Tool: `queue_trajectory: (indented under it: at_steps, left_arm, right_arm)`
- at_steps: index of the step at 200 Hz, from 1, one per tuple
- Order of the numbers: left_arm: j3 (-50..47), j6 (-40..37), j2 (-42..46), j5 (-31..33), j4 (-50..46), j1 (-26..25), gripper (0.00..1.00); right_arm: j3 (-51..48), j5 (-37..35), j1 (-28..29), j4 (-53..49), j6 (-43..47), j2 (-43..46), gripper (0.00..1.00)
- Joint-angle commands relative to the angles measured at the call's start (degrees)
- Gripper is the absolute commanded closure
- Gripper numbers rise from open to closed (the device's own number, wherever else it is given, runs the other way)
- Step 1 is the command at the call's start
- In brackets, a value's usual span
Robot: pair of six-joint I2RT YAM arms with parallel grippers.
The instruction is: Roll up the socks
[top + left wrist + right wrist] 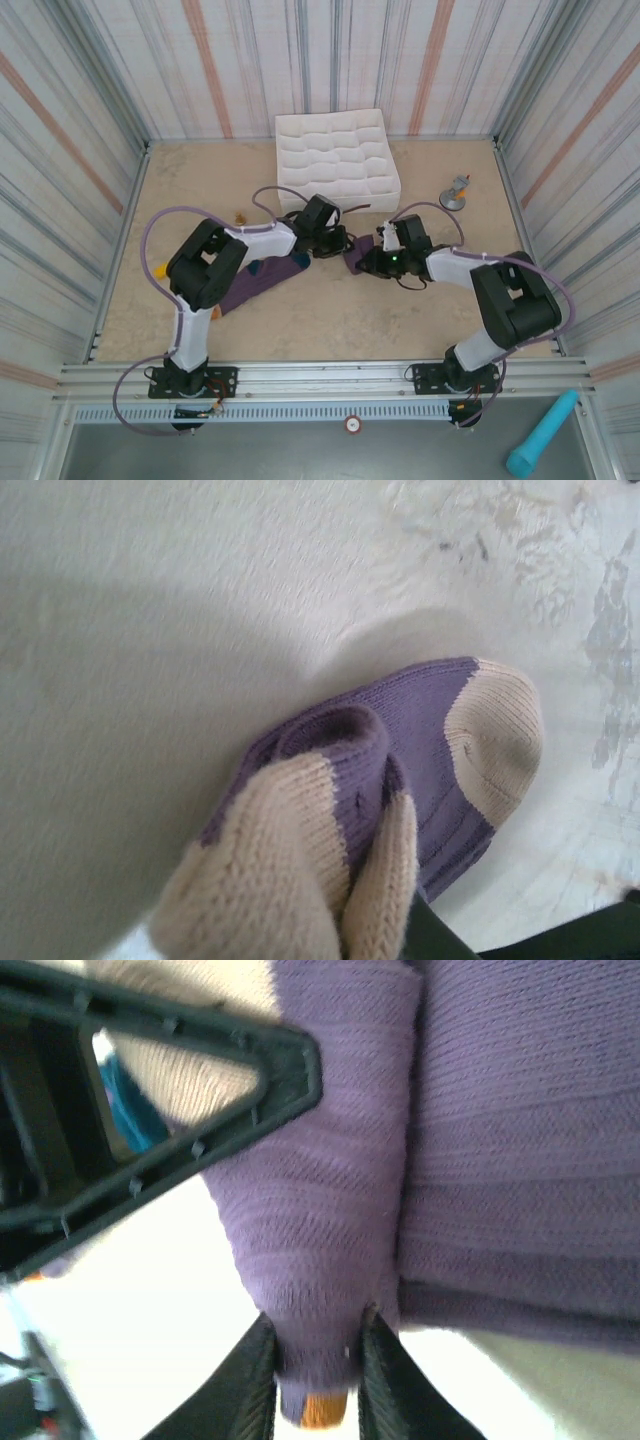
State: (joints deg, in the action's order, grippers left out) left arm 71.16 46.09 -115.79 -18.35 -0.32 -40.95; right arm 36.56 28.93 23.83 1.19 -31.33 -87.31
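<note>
Bunched purple knit socks with tan toes lie just in front of the white gridded fabric box, right gripper pinching an orange-cuffed fold, jaws of the left gripper unreadable; roll tightly, keeping edges aligned.

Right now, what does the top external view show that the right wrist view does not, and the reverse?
From above you get the white gridded box, a small metal piece to its right, a teal cylinder low at the right, and the socks stretched out under the left arm. From the right wrist you get the grip up close: fingers pinching a purple fold, an orange cuff band at its end. Shared: the purple knit, the right gripper and the left gripper, close together.
</note>
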Motion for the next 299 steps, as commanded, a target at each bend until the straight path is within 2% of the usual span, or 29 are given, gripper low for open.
queue_trajectory:
  at_steps: [1, 31, 54, 87, 138, 173, 208, 299]
  left_arm:
    - [-3.8, 2.5, 2.2, 3.1, -6.8, 0.7, 0.97]
    - [-6.7, 4.4, 4.5, 2.9, -8.3, 0.7, 0.98]
    - [-8.5, 6.1, 6.0, 2.3, -8.3, 0.6, 0.98]
    - [-9.5, 7.0, 6.7, 0.6, -7.5, 0.4, 0.98]
    - [-8.9, 6.8, 6.4, 0.3, -8.4, 0.4, 0.98]
    - [-8.9, 6.8, 5.9, -0.3, -8.5, 0.6, 0.98]
    - [-9.2, 6.8, 6.0, -0.5, -8.4, 0.7, 0.98]
    - [-10.5, 7.5, 5.8, -1.3, -6.8, 1.3, 1.0]
  right_arm:
    - [0.4, -13.8, 5.4, -12.7, 5.8, 5.6, 0.64]
    - [1.4, -30.6, 15.5, -16.3, 8.9, 12.1, 0.47]
    - [1.7, -44.7, 24.8, -16.9, 11.6, 14.8, 0.39]
    - [1.7, -61.5, 35.8, -13.9, 15.7, 14.0, 0.37]
    - [1.8, -77.6, 45.7, -2.3, 25.7, 3.4, 0.41]
    - [2.5, -83.7, 47.7, 6.3, 32.8, -5.6, 0.42]
    - [3.1, -86.8, 47.5, 11.3, 34.8, -11.2, 0.43]
    - [5.0, -87.8, 44.4, 12.7, 30.8, -19.8, 0.55]
